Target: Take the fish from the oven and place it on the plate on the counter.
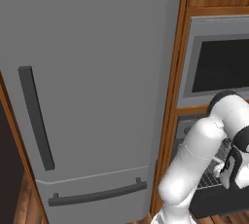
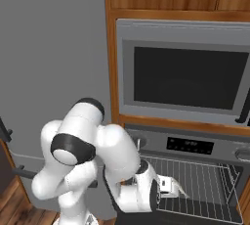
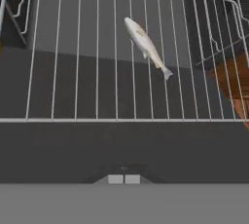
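The fish [image 3: 146, 46], small and silvery, lies slantwise on the wire rack [image 3: 97, 86] of the oven [image 2: 190, 146], whose door hangs open. My gripper [image 3: 124, 179] hovers over the rack's front bar, short of the fish and not touching it. Its two fingertips are pressed together, shut on nothing. From the right base view the hand [image 2: 168, 186] reaches in low over the pulled-out rack [image 2: 205, 182]. The plate and the counter are out of view.
A grey microwave [image 2: 190, 77] with a dark window sits right above the oven. The big grey fridge [image 1: 87, 96] stands to the left, past a wooden panel [image 1: 170, 101]. The open oven door [image 3: 121, 145] lies under the gripper. Rack side rails [image 3: 219, 18] rise at the right.
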